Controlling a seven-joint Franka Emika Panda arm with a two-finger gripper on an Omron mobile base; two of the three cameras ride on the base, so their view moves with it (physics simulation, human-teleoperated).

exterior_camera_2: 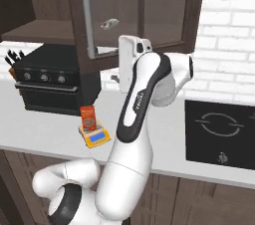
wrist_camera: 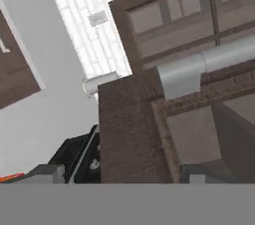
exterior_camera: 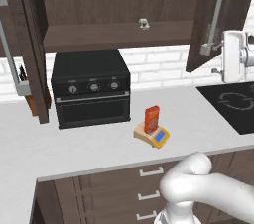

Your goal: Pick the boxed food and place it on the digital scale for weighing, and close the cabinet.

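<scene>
Cabinet [exterior_camera: 208, 15] work is what you have left: your end effector [wrist_camera: 122, 171] sits close against the lower corner of the right-hand door [wrist_camera: 134, 134], its dark fingertips apart on either side of the door's edge with nothing between them, so the jaws stand wide and empty. Just beyond them runs the long silver bar handle [wrist_camera: 199, 69], smooth and rounded against the rough brown wood grain and the glass panel. Both doors hang open, the left door [exterior_camera: 32, 44] too. The first half looks done: the boxed food [exterior_camera: 151, 119], a tall narrow orange-red carton, stands upright on the digital scale's [exterior_camera: 159, 137] beige plate, on the pale counter [exterior_camera: 74, 148] just right of the black toaster oven [exterior_camera: 91, 87]. You would judge that swinging the doors shut remains.
</scene>
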